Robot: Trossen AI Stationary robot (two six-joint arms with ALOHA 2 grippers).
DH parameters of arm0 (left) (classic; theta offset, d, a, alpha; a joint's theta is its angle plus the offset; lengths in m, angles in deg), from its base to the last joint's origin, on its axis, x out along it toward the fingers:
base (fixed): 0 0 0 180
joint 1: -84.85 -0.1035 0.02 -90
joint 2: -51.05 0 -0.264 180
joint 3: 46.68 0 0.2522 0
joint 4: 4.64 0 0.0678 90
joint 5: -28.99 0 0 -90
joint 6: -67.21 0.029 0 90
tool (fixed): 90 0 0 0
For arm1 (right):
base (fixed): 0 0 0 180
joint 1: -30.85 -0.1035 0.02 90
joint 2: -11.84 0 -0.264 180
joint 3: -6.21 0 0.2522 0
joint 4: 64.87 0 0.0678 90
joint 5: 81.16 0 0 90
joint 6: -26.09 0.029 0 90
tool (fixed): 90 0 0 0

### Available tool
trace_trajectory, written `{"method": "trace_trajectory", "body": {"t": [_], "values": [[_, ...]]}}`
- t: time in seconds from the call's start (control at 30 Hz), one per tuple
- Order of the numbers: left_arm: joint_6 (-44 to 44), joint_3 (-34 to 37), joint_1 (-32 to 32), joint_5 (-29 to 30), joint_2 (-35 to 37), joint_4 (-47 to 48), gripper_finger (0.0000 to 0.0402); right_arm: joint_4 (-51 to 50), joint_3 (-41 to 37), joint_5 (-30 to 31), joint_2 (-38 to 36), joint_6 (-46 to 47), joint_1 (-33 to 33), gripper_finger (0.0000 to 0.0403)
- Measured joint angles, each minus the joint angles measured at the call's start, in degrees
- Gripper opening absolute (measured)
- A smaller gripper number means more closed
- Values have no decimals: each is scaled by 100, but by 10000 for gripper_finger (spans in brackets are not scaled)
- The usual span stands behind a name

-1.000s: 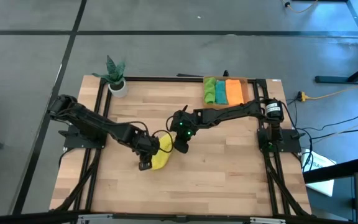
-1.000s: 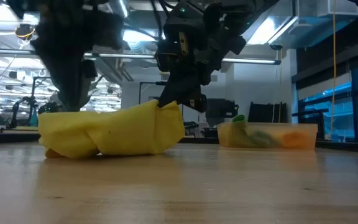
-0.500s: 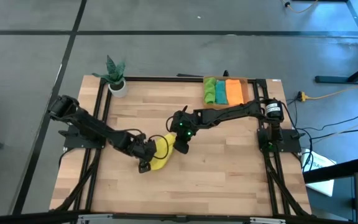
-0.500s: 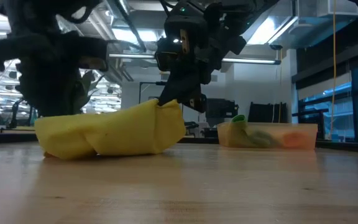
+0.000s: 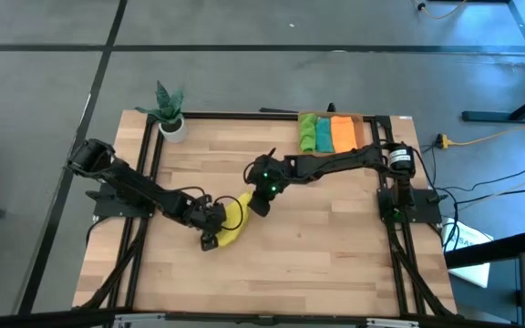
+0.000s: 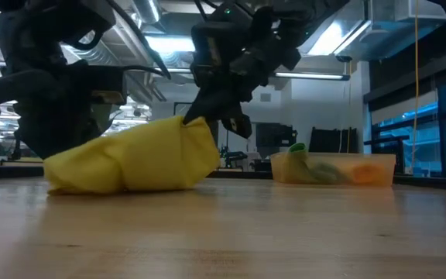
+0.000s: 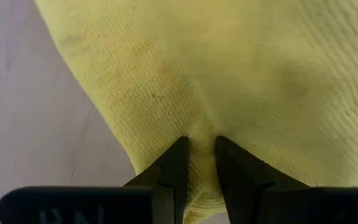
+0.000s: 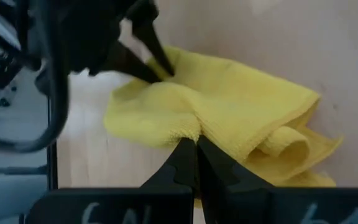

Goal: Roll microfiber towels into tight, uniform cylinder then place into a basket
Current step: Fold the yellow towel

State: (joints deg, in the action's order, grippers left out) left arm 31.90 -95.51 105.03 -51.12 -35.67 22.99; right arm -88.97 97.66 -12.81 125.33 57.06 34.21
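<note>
Bare worktop is lying around the yellow towel, both the left gripper and the right gripper pinching its ends.

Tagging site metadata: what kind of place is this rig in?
Probably an industrial lab or workshop, not a home: exposed ceiling ducts and strip lights, a bare concrete floor with cables, and a framed wooden table built around the arms.

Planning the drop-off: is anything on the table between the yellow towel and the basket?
Nothing visible: bare wood lies between the yellow towel and the basket. Only the right arm spans above that stretch.
</note>
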Motion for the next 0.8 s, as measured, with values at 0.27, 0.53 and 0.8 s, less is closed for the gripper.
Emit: {"method": "trace_trajectory", "body": {"t": [0.27,0.53,0.8], "values": [[546,9,-7,-96,-13,-140,78,67,0,273,166,263,280,6],[572,13,-22,-142,-22,-131,78,80,-4,190,640,336,351,6],[285,-166,-17,-230,112,247,78,63,-2,511,632,314,399,6]]}}
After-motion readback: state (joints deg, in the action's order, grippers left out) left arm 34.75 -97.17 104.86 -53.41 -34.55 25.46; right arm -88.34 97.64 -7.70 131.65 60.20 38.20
